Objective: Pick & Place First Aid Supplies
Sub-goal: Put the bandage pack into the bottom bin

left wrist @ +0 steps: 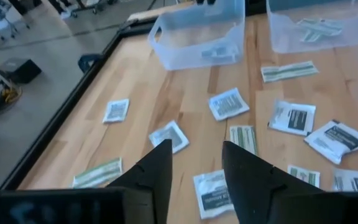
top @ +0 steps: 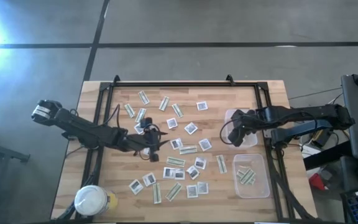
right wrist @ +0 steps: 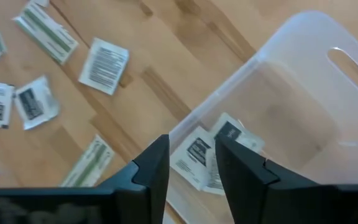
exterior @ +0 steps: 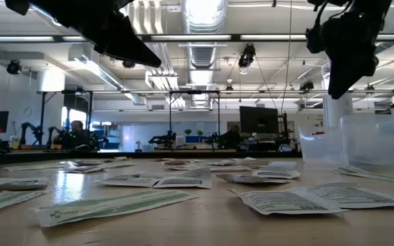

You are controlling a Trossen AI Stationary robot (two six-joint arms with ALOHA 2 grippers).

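The right claw (right wrist: 191, 163) hangs apart and empty over a clear tub (right wrist: 303, 93) holding square white packets (right wrist: 194, 155). The left claw (left wrist: 196, 168), also apart, hovers above packets (top: 176, 163) scattered across the bench (top: 272, 99).

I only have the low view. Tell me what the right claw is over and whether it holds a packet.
Observer: The right claw hangs above the edge of a clear tub, fingers apart with nothing between them.
Operator: Report what is in that tub.
Observer: A few square white packets lie on its bottom, right under the claw.
Operator: Now give me the other tub.
Observer: The second tub sits nearer the table's front edge and holds green-and-white strips.
Operator: And the left claw.
Observer: The left claw hovers open and empty over scattered packets near the table's middle; a square white one shows past its fingertips.
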